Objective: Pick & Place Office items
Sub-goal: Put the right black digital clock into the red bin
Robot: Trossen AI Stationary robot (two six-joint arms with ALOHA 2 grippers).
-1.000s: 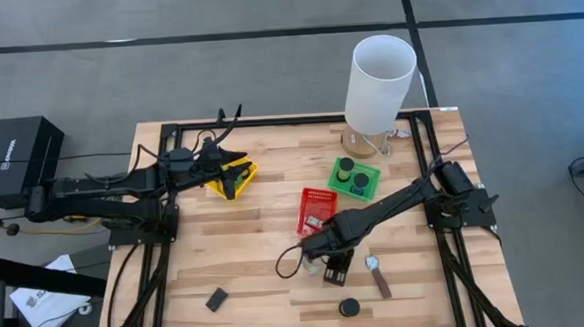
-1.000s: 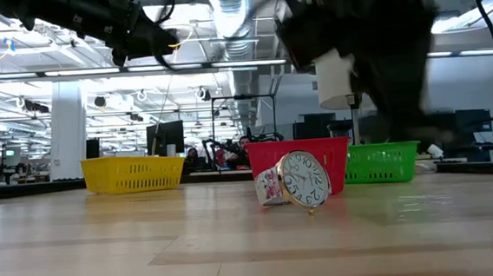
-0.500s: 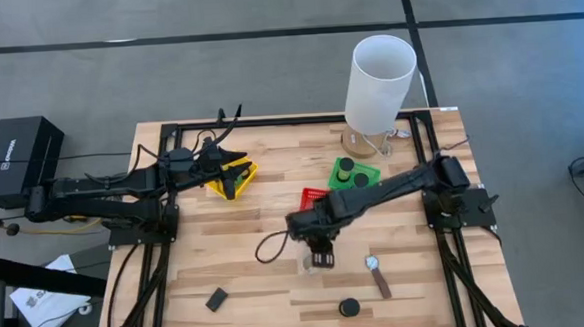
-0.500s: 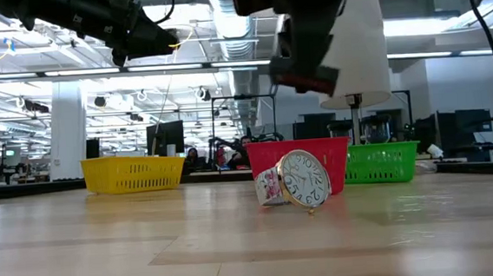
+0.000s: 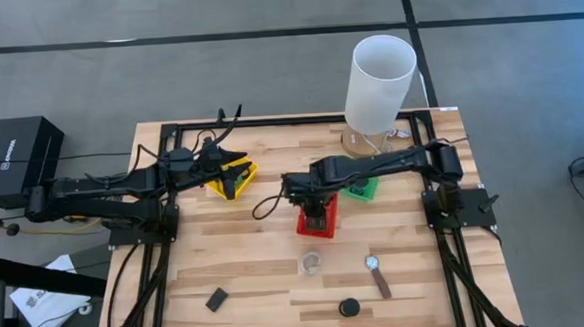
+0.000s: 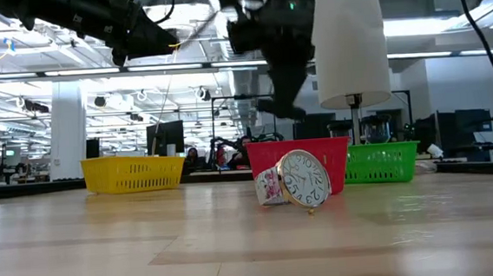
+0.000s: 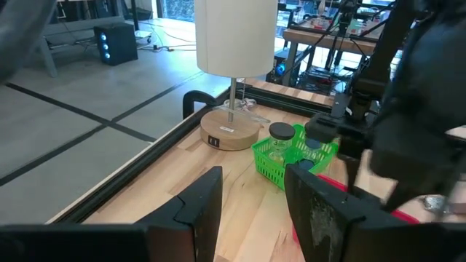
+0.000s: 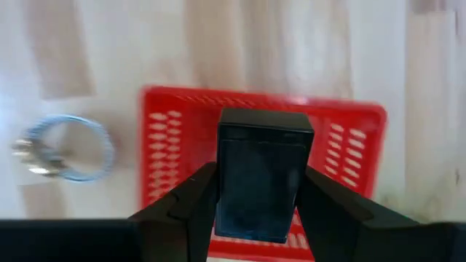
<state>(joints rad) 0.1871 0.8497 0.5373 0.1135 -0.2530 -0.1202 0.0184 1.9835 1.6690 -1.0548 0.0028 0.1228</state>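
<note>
My right gripper [image 5: 315, 212] hangs over the red basket [image 5: 316, 225] at the middle of the table, shut on a flat black rectangle [image 8: 263, 175]. In the right wrist view the basket [image 8: 175, 138] lies straight below that rectangle. My left gripper [image 7: 253, 182] is open and holds nothing; it waits above the yellow basket [image 5: 231, 178]. On the near part of the table lie a small round clock [image 5: 310, 263], a brown-strapped watch [image 5: 378, 276], a black short cylinder [image 5: 350, 307] and a second black rectangle [image 5: 216, 300]. The clock [image 6: 306, 179] stands on its edge. My right gripper pinches the black rectangle between its two fingers, one on each long side [image 8: 226, 182]. The fingers [image 8: 196, 200] come from above, pointing down. The rectangle is lifted clear, flat face toward the wrist camera, over the red basket.
The green basket [image 5: 361, 187] with black cylinders [image 7: 280, 132] sits right of the red one, partly under the right arm. A tall white cylinder on a wooden base [image 5: 377, 74] stands at the far right. A black frame edges the table [image 5: 270, 122].
My right gripper has risen from the near-right part of the table, beside the watch, and swung toward the far edge, carrying the black rectangle to a spot above the red basket. The small clock, hidden under the arm before, now shows.
</note>
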